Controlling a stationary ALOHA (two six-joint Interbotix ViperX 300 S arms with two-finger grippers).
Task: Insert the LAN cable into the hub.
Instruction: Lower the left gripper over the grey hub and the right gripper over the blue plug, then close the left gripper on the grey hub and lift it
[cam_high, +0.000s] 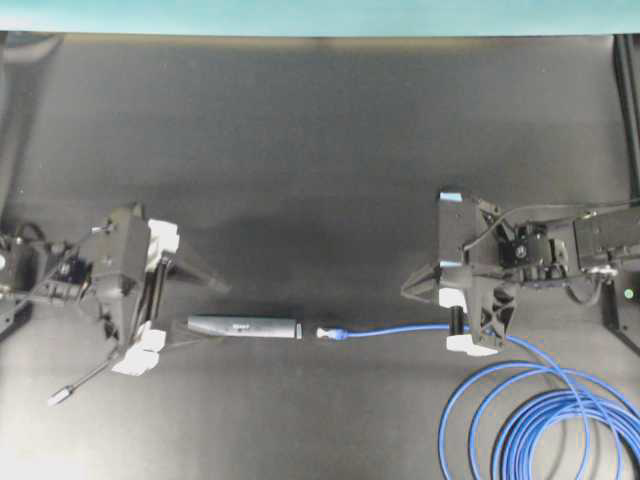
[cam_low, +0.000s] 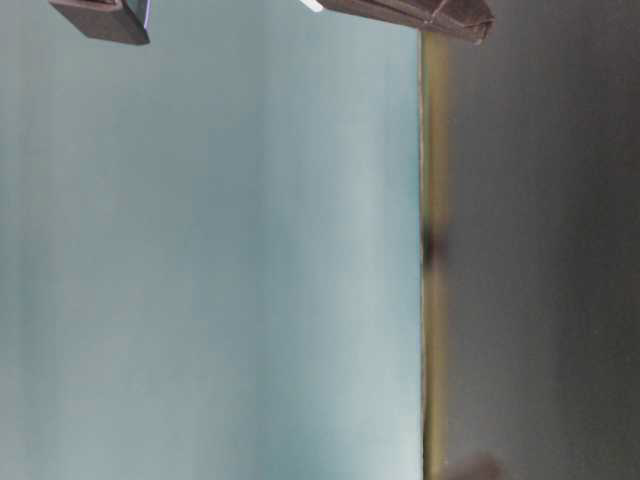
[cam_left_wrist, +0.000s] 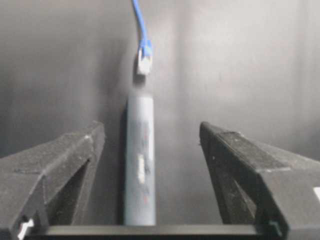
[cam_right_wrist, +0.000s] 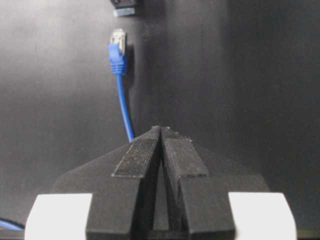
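The grey bar-shaped hub (cam_high: 245, 327) lies flat on the black table. My left gripper (cam_high: 212, 312) stands open around its left end without touching it. In the left wrist view the hub (cam_left_wrist: 140, 165) lies between the spread fingers (cam_left_wrist: 75, 155), nearer the left one. The LAN cable's plug (cam_high: 330, 334) rests on the table just right of the hub's end, a small gap apart, and it also shows in the left wrist view (cam_left_wrist: 144, 60). My right gripper (cam_high: 404, 292) is shut and empty. The blue cable (cam_right_wrist: 125, 107) passes beside and under its fingertips (cam_right_wrist: 161, 129).
The blue cable's loops (cam_high: 545, 425) pile up at the front right corner. The hub's thin grey cord ends in a silver plug (cam_high: 60, 395) at the front left. The table's far edge (cam_high: 320, 38) meets a teal wall.
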